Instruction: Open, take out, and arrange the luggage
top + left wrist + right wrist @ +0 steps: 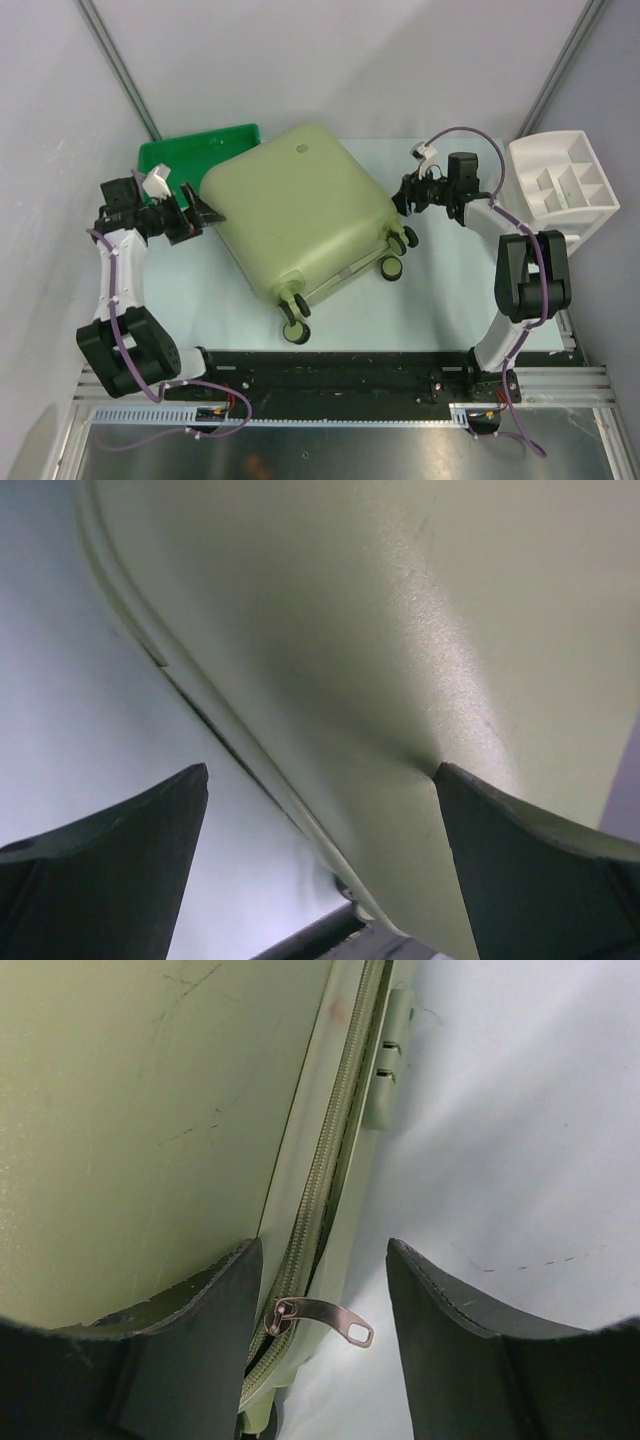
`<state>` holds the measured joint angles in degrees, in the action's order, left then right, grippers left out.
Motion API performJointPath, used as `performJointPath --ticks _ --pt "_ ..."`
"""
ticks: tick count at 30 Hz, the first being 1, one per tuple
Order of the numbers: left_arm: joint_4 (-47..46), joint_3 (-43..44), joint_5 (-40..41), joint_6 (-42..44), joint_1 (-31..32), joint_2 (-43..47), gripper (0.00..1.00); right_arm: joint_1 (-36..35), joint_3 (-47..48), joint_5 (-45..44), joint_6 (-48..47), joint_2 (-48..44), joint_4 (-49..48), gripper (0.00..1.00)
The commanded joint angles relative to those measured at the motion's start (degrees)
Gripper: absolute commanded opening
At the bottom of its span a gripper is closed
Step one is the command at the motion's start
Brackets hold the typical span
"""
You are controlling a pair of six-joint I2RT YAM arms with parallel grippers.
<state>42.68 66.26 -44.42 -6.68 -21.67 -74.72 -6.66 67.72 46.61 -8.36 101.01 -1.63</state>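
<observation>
The luggage [300, 205] lies flat and closed in the middle of the table, a pale olive-green hard shell with black wheels [296, 331] toward the near side. My left gripper [205, 215] stands wide open at its left corner. In the left wrist view the shell [400, 630] fills the middle and right of the frame, with one fingertip [450, 780] against it. My right gripper [405, 195] is at the suitcase's right edge. There it is open [322, 1245] with the metal zipper pull [322, 1313] hanging free between the fingers, beside the zipper [322, 1175].
A flat green tray [185, 152] lies behind the suitcase's left corner, close to my left arm. A white compartmented organizer [562, 185] stands at the far right. A small lock block [386, 1060] sits on the suitcase's side seam. Grey walls close in at left and right.
</observation>
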Motion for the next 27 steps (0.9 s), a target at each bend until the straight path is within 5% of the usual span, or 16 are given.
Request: performJointPath --ticks 1,10,16,22,27 --pt "-10.59 -2.27 -6.37 -9.85 3.46 -1.91 1.00 -3.54 -4.07 13.33 -2.27 -5.20 10.94 0.59" --pt "-21.49 -0.88 -8.67 -11.69 23.66 -10.43 0.90 -3.89 -16.39 16.58 -8.24 -20.93 22.18 0.57" --pt "-22.20 9.40 -9.02 -9.59 29.74 -21.41 0.83 -6.17 -22.89 15.62 -10.98 -31.74 26.94 0.58" --pt "-21.94 17.05 -8.84 -7.57 32.92 -25.22 0.86 -13.28 -28.08 10.53 -5.45 -37.29 19.57 0.59" --pt "-20.00 20.67 -6.47 -5.72 29.94 -19.51 0.92 -16.11 -28.26 4.64 1.67 -36.06 7.01 0.61"
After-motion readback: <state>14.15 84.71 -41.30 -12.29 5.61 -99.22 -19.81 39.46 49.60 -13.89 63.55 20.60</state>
